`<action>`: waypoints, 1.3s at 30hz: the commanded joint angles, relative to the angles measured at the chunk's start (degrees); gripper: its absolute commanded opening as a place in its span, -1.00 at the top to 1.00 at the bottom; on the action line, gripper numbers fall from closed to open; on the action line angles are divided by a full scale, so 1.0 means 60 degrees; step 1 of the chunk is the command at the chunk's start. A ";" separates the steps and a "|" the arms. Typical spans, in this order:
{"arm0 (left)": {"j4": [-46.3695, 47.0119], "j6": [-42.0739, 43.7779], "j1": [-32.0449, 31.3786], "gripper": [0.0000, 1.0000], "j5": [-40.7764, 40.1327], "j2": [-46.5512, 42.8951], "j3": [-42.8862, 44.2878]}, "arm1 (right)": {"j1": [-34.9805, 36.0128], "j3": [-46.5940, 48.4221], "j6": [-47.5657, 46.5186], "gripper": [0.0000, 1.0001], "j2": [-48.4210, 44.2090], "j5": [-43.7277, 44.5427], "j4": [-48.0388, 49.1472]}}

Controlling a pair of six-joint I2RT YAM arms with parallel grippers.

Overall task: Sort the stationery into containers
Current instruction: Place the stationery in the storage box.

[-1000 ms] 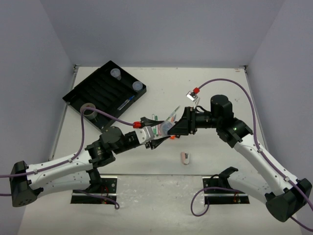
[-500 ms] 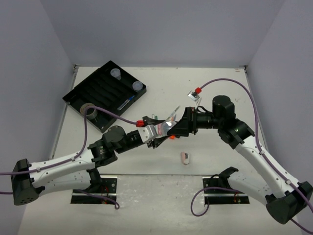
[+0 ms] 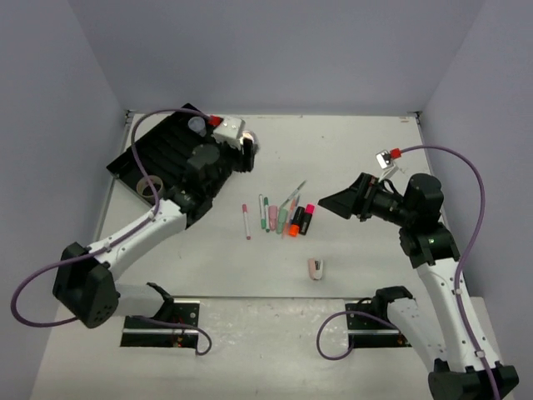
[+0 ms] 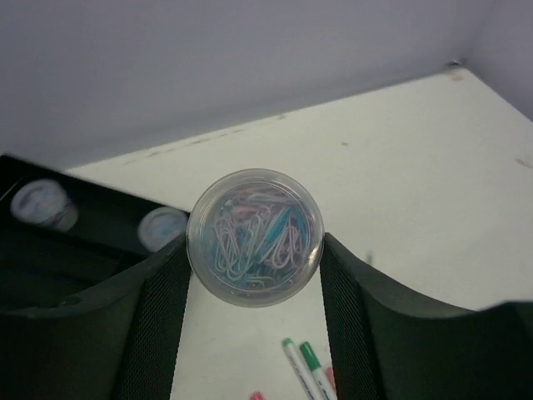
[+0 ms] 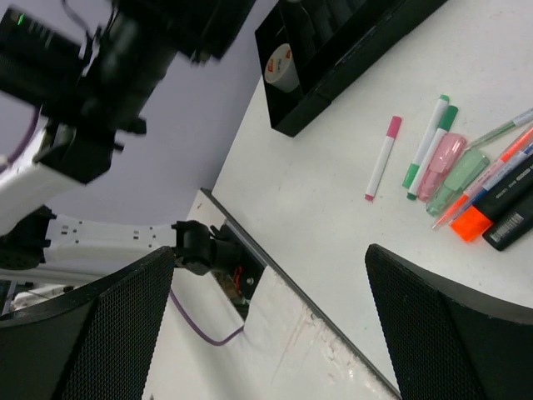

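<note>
My left gripper (image 3: 245,152) hovers by the right end of the black tray (image 3: 146,154), shut on a clear round jar (image 4: 255,237) full of coloured paper clips. Two more jars (image 4: 161,227) sit in the tray behind it, and a tape ring (image 3: 148,185) lies in its near end. At the right my right gripper (image 3: 340,202) is open and empty, raised above the table. Between the arms lies a row of pens and markers: a pink pen (image 3: 246,221), green pens (image 3: 264,212), an orange marker (image 3: 295,226) and black ones (image 3: 305,218). A pink-white stapler-like piece (image 3: 316,267) rests nearer me.
Purple cables (image 3: 450,154) loop over both arms. The grey side walls close in the table left, right and behind. In the right wrist view the left arm's base mount (image 5: 204,250) shows at the table's front edge (image 5: 275,287).
The two grippers were together over the pens. The right gripper opened and drew back to the right; the left arm swung up-left to the tray with the jar.
</note>
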 commanded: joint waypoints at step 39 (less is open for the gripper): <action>-0.0632 -0.2097 0.5036 0.13 0.0258 0.8897 0.6712 | -0.0035 -0.0681 -0.0200 -0.98 -0.0236 -0.2023 0.0686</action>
